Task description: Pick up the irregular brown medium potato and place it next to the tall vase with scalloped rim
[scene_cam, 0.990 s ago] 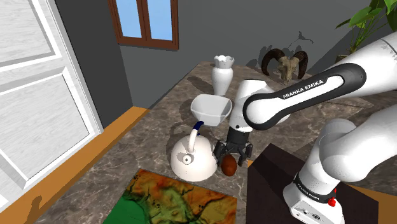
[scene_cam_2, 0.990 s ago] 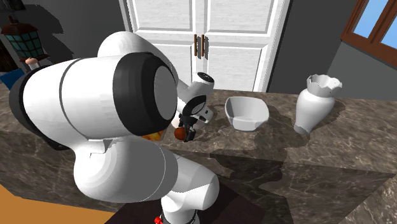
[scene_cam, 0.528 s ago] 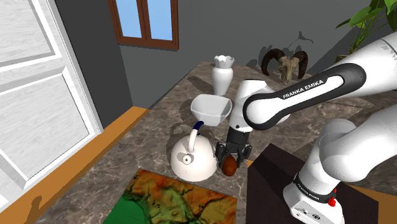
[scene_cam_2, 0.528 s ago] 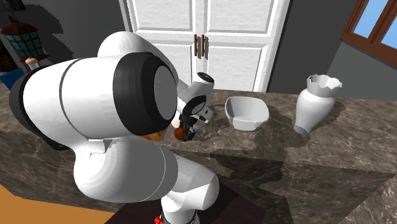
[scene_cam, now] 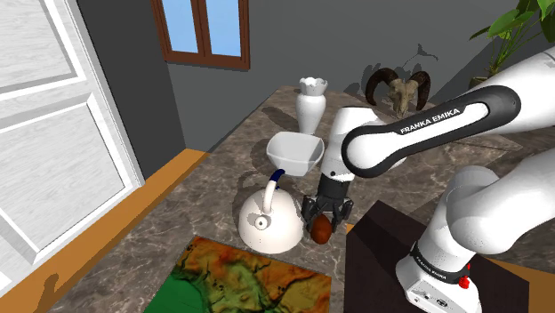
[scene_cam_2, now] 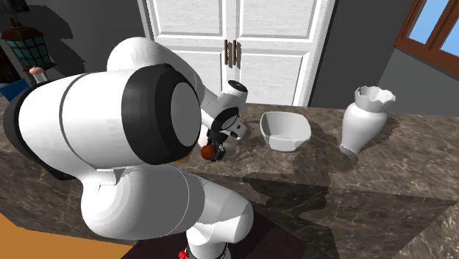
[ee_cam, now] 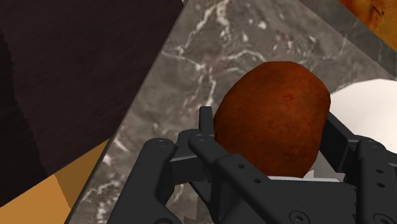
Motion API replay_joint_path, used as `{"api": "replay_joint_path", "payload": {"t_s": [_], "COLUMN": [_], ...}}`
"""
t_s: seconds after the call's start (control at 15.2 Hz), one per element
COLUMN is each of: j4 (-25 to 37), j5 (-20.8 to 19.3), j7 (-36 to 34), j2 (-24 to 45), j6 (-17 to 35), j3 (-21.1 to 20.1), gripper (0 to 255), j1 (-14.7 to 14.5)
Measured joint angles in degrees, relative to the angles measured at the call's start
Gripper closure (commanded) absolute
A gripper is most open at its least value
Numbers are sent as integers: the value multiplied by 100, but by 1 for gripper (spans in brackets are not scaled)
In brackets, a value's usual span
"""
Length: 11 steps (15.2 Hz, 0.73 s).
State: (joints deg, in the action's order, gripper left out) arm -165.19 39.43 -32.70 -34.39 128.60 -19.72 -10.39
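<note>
The hand (scene_cam: 320, 219) clasps the reddish-brown potato (ee_cam: 272, 121), whose long axis runs roughly in line with it, pointing downward.

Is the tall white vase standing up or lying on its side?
Standing up. The vase sits upright on the marble counter, with its wavy rim on top.

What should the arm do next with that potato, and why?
Probably lift it straight up first. The gripper looks shut on the potato, which hangs low over the table, close beside the kettle. The bowl stands between it and the vase, so it likely needs some height before being carried across.
</note>
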Motion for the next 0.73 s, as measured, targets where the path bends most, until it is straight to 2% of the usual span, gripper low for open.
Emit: {"api": "replay_joint_path", "payload": {"t_s": [0.73], "j4": [445], "j5": [-437], "j7": [-417], "j2": [-679], "j6": [-1068], "j3": [204], "gripper": [255], "j1": [126]}}
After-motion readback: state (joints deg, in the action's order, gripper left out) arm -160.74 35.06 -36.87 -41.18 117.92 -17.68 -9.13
